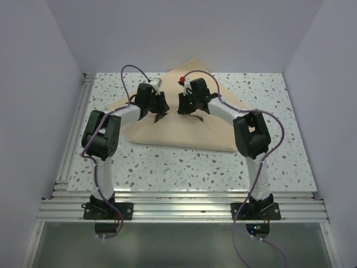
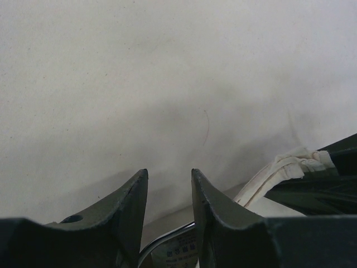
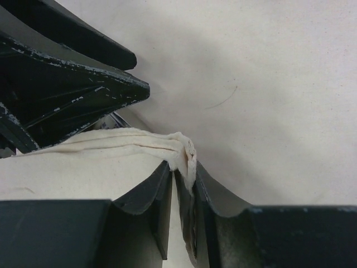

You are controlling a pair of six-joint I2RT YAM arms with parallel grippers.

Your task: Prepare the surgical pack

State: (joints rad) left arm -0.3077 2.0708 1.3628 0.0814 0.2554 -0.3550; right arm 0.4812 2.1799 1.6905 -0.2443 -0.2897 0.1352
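The surgical pack's tan cloth wrap (image 1: 167, 137) lies spread on the speckled table, one corner pointing to the back wall. Both grippers hover close together over its middle. My left gripper (image 1: 160, 110) (image 2: 169, 172) is open, nothing pinched at its tips; low between its fingers show a steel tray rim (image 2: 167, 237) and a printed dark packet (image 2: 181, 248). My right gripper (image 1: 186, 107) (image 3: 182, 166) has its jaws slightly parted around a bunched cloth hem (image 3: 139, 139), which leans on the right finger with a slit on the left side. The left gripper's dark fingers (image 3: 72, 95) sit just beside that fold.
Aluminium rails (image 1: 70, 151) run along the table's left side and near edge (image 1: 184, 209), where the arm bases are bolted. White walls close in the back and both sides. Purple cables loop above both wrists.
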